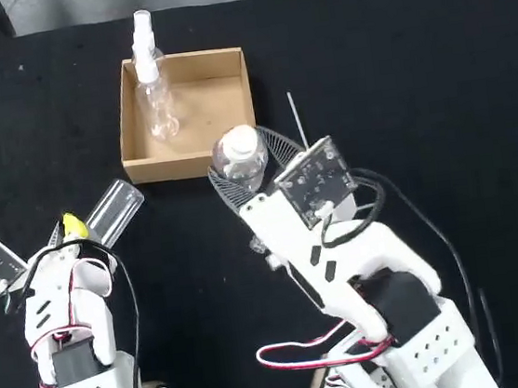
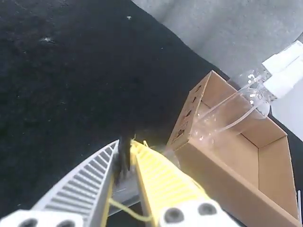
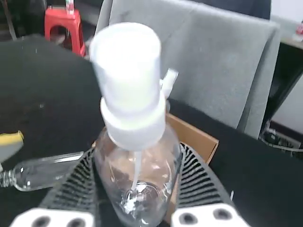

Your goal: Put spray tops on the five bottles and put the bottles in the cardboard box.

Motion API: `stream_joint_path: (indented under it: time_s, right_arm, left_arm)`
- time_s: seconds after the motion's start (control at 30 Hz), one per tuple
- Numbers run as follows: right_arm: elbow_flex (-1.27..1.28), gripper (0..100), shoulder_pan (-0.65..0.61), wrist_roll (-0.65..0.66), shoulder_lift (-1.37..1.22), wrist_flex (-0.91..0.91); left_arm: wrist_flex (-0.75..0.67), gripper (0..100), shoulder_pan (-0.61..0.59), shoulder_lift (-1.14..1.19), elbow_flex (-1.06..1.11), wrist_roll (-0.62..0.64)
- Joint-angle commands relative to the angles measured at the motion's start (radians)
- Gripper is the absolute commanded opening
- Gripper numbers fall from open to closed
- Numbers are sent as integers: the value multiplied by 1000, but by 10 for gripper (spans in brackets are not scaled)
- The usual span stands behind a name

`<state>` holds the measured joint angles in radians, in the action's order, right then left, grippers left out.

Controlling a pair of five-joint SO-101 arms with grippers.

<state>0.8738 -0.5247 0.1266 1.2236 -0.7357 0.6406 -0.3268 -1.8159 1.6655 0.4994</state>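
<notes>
My right end effector is clamped on a capped bottle. The two dark ribbed fingers press its clear body from either side. The bottle stands roughly upright in the grip, long axis near vertical and white spray top uppermost, right at the near right corner of the cardboard box.

My left end effector has its grey and yellow fingers drawn almost together, with only a thin gap between them. As far as I can judge, they are holding nothing, and a topless bottle lies on the desk beneath them. That bottle is close to level, with its threaded neck below the yellow fingertip and its base aimed toward the near left corner of the box.

Two more bottles lie inside the box. They lean on the far wall, and their spray heads stick out past the rim, away from the arms.

Everything sits on a black desk. Beyond the desk I see a chair draped in grey cloth and a red stool.
</notes>
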Motion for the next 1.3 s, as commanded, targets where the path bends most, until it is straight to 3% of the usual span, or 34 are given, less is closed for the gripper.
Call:
stream_joint_path:
  time_s: [0.0,0.07,0.57,1.27]
  right_arm:
    - [-122,18,2,-2,-65,-2]
    - [-162,18,-2,-2,-124,-3]
    - [-415,18,-2,-3,-475,14]
    - [-432,15,-3,-11,-891,414]
  left_arm:
    - [-40,29,-7,-9,19,-12]
    - [-94,29,-8,-6,36,-11]
    - [-95,29,-1,-6,35,-3]
    - [-63,30,33,-5,35,-9]
